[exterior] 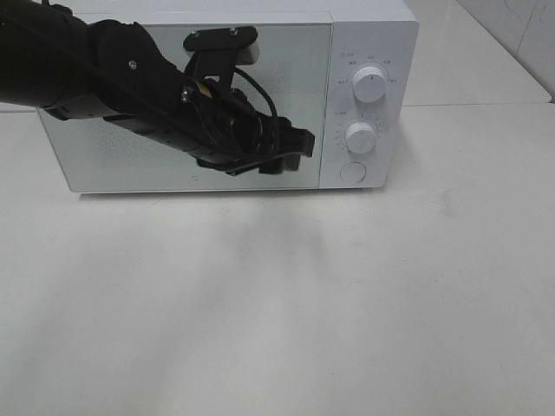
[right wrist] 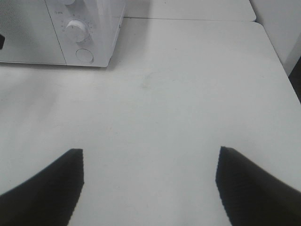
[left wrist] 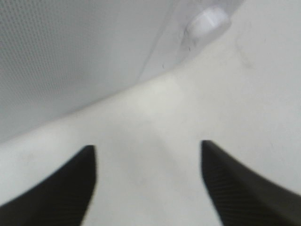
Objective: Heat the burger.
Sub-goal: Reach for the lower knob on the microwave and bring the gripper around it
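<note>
Left gripper (left wrist: 148, 148) was spread wide and empty, near the microwave door (exterior: 113, 160). Right gripper (right wrist: 150, 151) was spread too, empty, above the table (right wrist: 188, 94).

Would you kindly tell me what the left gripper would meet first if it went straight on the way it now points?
Probably the microwave's lower front by its round button; depth is unclear, so the tabletop just before it may come first. The left gripper points along the door.
</note>
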Robot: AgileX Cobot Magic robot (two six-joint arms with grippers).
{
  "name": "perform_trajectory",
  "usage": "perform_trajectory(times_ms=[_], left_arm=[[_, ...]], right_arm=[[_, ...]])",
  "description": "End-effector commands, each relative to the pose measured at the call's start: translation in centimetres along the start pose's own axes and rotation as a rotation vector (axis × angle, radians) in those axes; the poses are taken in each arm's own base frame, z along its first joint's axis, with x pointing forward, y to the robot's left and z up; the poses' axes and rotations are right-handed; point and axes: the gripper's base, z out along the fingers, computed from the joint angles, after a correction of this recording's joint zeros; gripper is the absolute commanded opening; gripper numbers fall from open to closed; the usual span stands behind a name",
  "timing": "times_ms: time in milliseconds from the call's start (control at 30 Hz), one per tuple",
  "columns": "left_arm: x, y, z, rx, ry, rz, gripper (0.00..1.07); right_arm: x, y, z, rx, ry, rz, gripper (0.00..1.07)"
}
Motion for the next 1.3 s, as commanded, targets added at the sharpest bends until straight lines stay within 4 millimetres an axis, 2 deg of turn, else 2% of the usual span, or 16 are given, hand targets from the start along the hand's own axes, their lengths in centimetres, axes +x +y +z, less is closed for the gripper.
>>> perform_trajectory(times_ms=[33,167,267,400,500,567,600,633,667,733,833,933,1033,1200,1233,1300], left_arm=[[0.5,-0.4,-0.5,0.018,0.093,0.015,1.01],[1.7,-0.5,-1.3,0.024,0.248,0.069,0.99],[2.7,-0.6,-2.9,0.03,0.409,0.096,0.99],[3.3,-0.6,-4.0,0.041,0.505,0.092,0.99],[3.6,0.3,-5.0,0.043,0.604,0.055,0.99],[3.3,2.2,-6.1,0.028,0.641,0.007,0.99],[3.3,2.2,-6.1,0.028,0.641,0.007,0.99],[2.8,3.9,-7.0,0.012,0.638,-0.039,0.99],[2.8,3.9,-7.0,0.012,0.638,-0.039,0.99],[2.3,6.3,-8.6,-0.008,0.643,-0.113,0.99],[2.1,7.7,-9.8,-0.019,0.653,-0.158,0.99],[1.6,10.6,-13.3,-0.063,0.624,-0.236,0.99],[1.5,11.1,-14.1,-0.076,0.613,-0.248,0.99],[1.4,13.5,-18.3,-0.146,0.557,-0.315,0.99],[1.4,13.5,-18.3,-0.146,0.557,-0.315,0.99],[1.5,14.4,-20.6,-0.179,0.512,-0.355,0.99]], right_arm=[[0.2,-0.1,-0.4,0.011,-0.034,0.008,0.75],[0.2,-0.1,-0.4,0.011,-0.034,0.008,0.75],[0.2,-0.1,-0.4,0.011,-0.034,0.005,0.75],[0.2,-0.1,-0.4,0.011,-0.034,0.005,0.75],[0.2,-0.1,-0.4,0.011,-0.034,0.005,0.75],[0.2,-0.1,-0.4,0.011,-0.034,0.005,0.75],[0.2,-0.1,-0.4,0.011,-0.034,0.005,0.75],[0.2,-0.1,-0.4,0.011,-0.034,0.006,0.75],[0.2,-0.1,-0.4,0.011,-0.034,0.006,0.75],[0.2,-0.1,-0.4,0.011,-0.034,0.005,0.75],[0.2,-0.1,-0.4,0.011,-0.034,0.005,0.75],[0.2,-0.1,-0.4,0.011,-0.034,0.005,0.75],[0.2,-0.1,-0.4,0.011,-0.034,0.005,0.75],[0.2,-0.1,-0.4,0.011,-0.034,0.005,0.75],[0.2,-0.1,-0.4,0.011,-0.034,0.005,0.75],[0.2,-0.1,-0.4,0.011,-0.034,0.005,0.75]])
